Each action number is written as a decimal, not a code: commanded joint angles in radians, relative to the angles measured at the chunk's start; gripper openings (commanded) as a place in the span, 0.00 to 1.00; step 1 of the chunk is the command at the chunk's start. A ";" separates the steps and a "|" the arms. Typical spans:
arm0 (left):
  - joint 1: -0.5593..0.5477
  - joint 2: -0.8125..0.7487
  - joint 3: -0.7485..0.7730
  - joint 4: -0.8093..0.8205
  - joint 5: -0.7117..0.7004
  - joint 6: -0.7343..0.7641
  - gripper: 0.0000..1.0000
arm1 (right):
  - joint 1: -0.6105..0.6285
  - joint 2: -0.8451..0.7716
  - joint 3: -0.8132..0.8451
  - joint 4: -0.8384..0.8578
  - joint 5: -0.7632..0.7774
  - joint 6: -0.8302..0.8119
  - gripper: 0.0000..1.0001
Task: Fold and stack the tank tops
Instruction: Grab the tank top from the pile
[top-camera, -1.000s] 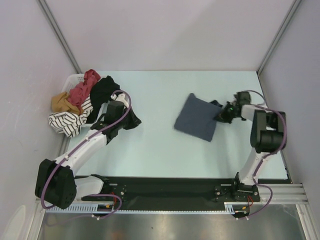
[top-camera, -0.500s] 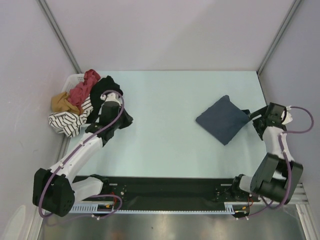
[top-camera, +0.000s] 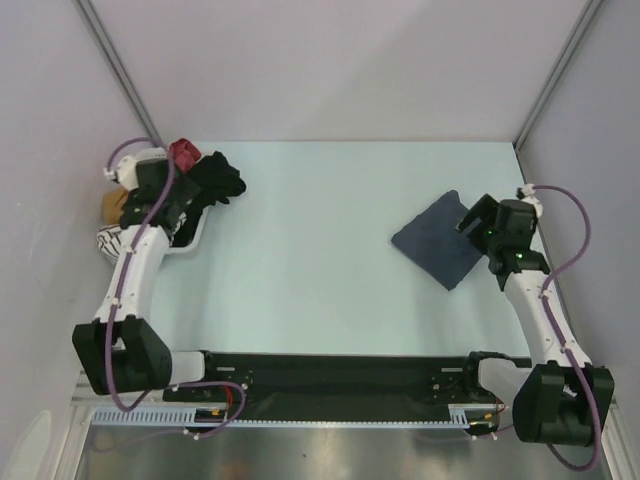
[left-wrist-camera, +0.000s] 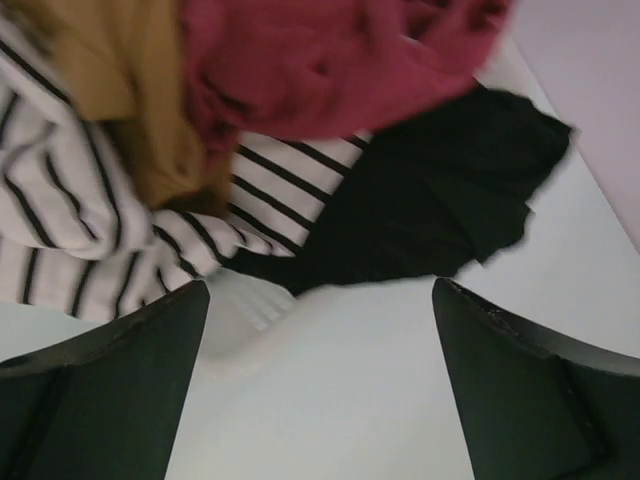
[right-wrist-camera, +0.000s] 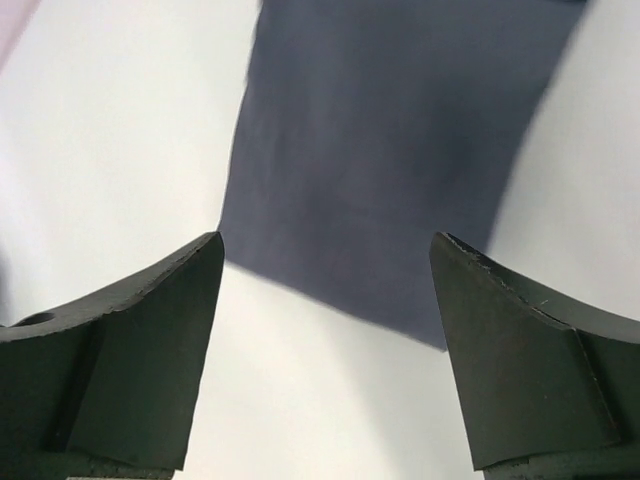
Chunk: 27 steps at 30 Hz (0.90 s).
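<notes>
Left gripper: jaws spread wide with nothing between them, poised at the near edge of the clothes heap in the far-left corner.
Right gripper: also wide open and empty, hanging well above the right part of the folded top.
Blue-grey tank top: already folded into a flat pad on the right side of the table. It lies as a diamond, one corner pointing away from the arms and one towards them.
Red tank top: bunched up at the far end of the heap, in a white basket.
Around the red one: a mustard garment lies beside it, a striped garment nearer the gripper, and a black garment spills out towards the table's middle.
Which way it lies from the tool: straight ahead of the left fingers and past the striped and black cloth, so the reach has to go over those two.
Long axis of the red top: I cannot tell, as it is too crumpled to show hem or straps.
Nearer arm: the left, by a long way, since the right arm is across the table from the heap.
Step in hand, as I judge it: one top is folded and the red one has yet to be fetched and folded.
Risk: the jaws closing on striped or black cloth instead of the red.
Stack spot: most likely the blue-grey pad, well apart from the heap.
</notes>
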 joint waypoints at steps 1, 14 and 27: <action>0.160 0.058 0.056 -0.078 0.087 -0.086 0.99 | 0.158 0.034 -0.023 0.070 -0.014 -0.051 0.87; 0.236 0.484 0.447 -0.087 0.112 -0.305 0.96 | 0.397 0.071 -0.084 0.080 0.068 -0.067 0.87; 0.145 0.458 0.462 0.001 0.098 -0.276 0.09 | 0.397 -0.004 -0.097 0.024 0.095 -0.099 0.88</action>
